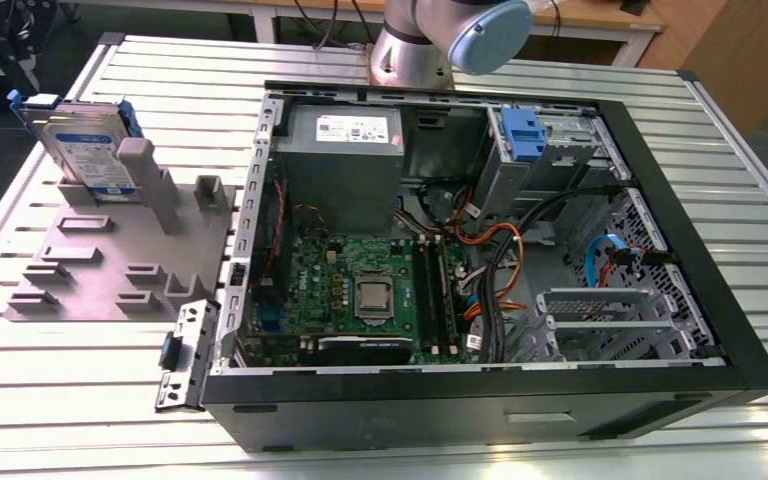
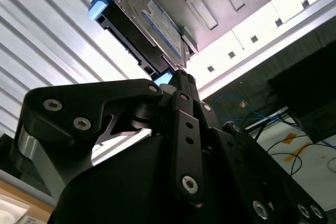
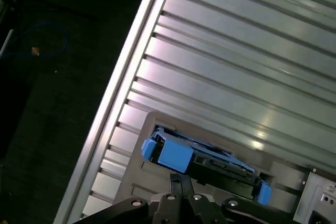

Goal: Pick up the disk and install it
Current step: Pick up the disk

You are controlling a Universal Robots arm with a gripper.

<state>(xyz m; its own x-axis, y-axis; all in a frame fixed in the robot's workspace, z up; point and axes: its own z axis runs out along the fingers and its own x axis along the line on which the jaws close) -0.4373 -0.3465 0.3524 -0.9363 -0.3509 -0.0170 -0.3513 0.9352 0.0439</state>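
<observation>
Pincer (image 3: 180, 178) fingers together, holding nothing; tips line up toward the disk (image 3: 202, 163) in both wrist views, clearly apart from it. The disk stands upright on edge in a slot of the grey holder (image 1: 104, 270), blue frame up, on the slatted table (image 1: 77, 400), at the exterior view's left. It is not picked and not installed. Open computer case (image 1: 704, 250) sits beside the holder, with the drive cage (image 1: 544, 150) at its far corner.

Risk, as I judge it: if the fingers come down together, the tips hit the disk's top edge. An off-centre grip could tilt it and jam it against the holder posts.
</observation>
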